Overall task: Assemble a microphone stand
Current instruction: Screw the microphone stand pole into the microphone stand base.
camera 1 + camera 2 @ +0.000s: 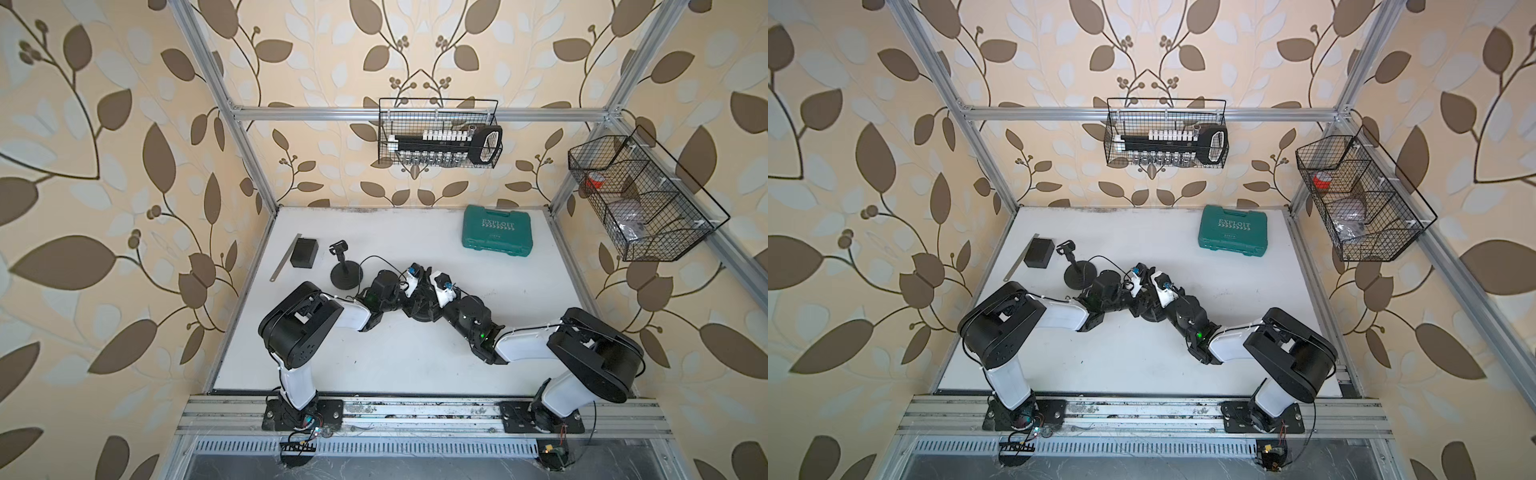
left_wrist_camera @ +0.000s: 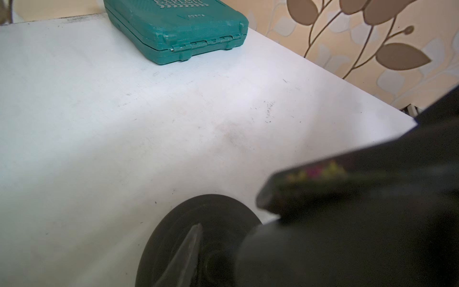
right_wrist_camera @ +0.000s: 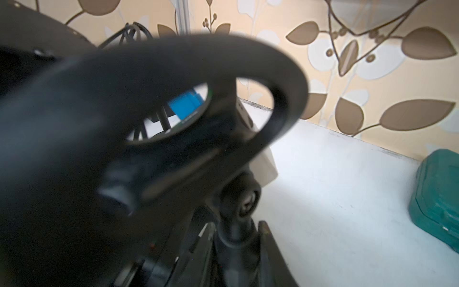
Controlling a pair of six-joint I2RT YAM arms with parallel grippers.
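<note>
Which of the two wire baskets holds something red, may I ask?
The side basket with compartments, red item inside; the back basket holds a long black rack.

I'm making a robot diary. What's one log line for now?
right gripper: shut on clip pole | left gripper: at round base, grip unclear | other stand: upright, not held

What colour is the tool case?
The tool case is teal green; left wrist view shows it best.
</note>
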